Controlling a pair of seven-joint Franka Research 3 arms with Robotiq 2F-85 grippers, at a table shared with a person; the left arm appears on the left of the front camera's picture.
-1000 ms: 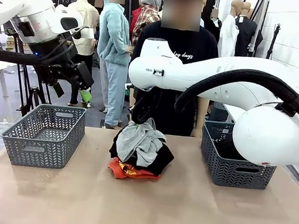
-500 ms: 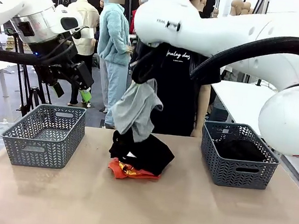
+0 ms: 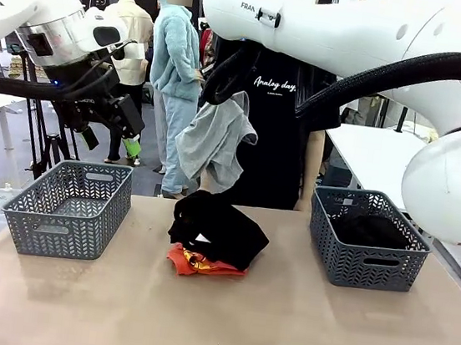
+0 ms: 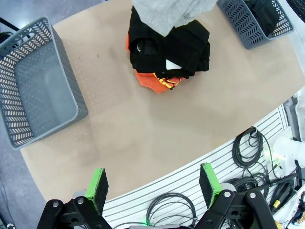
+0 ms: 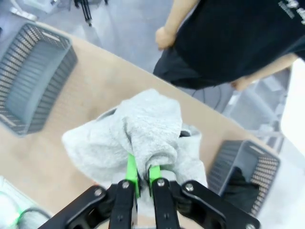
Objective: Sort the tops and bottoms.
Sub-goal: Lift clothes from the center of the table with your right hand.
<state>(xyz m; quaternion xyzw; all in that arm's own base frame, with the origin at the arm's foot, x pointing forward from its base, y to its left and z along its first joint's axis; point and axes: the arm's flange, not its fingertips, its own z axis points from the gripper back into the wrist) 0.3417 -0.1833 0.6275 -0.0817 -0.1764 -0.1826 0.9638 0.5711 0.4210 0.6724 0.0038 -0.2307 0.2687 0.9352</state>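
The orange top (image 3: 194, 262) lies mostly hidden under the black garment (image 3: 219, 228). Its yellow print (image 3: 199, 259) and the white label (image 4: 172, 64) on the black garment are too small to read. Above the black garment, the grey top (image 3: 213, 141) hides the tips of the right gripper (image 5: 141, 174), and the left wrist view cuts this top at its upper edge. Right of the black garment, the basket (image 3: 362, 269) holds dark cloth (image 3: 368, 230); which garment it is, I cannot tell.

1. R gripper (image 3: 223, 77) — up from low over the pile a sec ago to high above it.
2. Grey top (image 3: 213, 141) lifted w/ it; hangs mid-air, clear of the pile, which its hem overlapped half a sec ago.
3. Black garment (image 3: 222, 229) uncovered, white label showing.
4. Right basket (image 3: 362, 269) — arm no longer in front.
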